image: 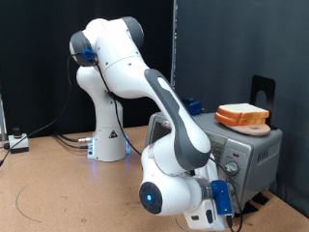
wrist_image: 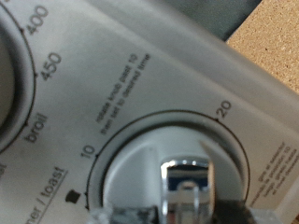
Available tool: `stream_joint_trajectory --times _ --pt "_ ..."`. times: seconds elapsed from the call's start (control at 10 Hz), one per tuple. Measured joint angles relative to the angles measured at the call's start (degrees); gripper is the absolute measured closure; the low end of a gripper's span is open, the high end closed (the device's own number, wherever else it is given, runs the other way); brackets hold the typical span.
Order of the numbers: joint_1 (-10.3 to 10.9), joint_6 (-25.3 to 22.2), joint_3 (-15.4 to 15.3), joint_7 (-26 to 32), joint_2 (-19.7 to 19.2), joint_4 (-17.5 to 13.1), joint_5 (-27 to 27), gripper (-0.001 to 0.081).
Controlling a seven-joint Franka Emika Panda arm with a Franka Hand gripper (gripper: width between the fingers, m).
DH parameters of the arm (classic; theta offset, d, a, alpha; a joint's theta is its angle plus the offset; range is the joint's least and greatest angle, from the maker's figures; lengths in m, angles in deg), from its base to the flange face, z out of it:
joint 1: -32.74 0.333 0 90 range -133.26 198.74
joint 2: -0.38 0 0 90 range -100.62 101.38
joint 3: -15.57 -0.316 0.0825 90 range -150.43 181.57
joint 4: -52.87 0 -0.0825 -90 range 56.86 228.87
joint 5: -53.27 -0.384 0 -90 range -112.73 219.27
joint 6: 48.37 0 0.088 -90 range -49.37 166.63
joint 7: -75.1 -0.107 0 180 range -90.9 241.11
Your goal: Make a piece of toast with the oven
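The oven [image: 253,150] is a silver-grey box at the exterior view's right. My gripper [image: 229,193] is pressed up against its right-hand control panel, low at the front. In the wrist view the panel [wrist_image: 187,84] fills the frame, with a round timer knob [wrist_image: 187,182] marked 10 and 20 at its centre. The knob's chrome grip sits between two blurred dark fingertips [wrist_image: 121,216], so the gripper [wrist_image: 185,217] looks shut on it. Part of a temperature dial [wrist_image: 14,56] with 400, 450 and broil also shows. The piece of toast is on top of the oven, and my arm hides the oven door.
On the oven's top lie stacked bread slices [image: 241,114] with a round wooden board [image: 254,127] under them. A dark upright stand [image: 263,92] rises behind them. Cables and a small box [image: 16,143] lie on the table at the exterior view's left.
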Motion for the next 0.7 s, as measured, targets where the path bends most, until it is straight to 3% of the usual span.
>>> stream_joint_trajectory --times 0.7 --pt "0.0 0.5 0.1 -0.1 0.0 0.0 0.0 0.0711"
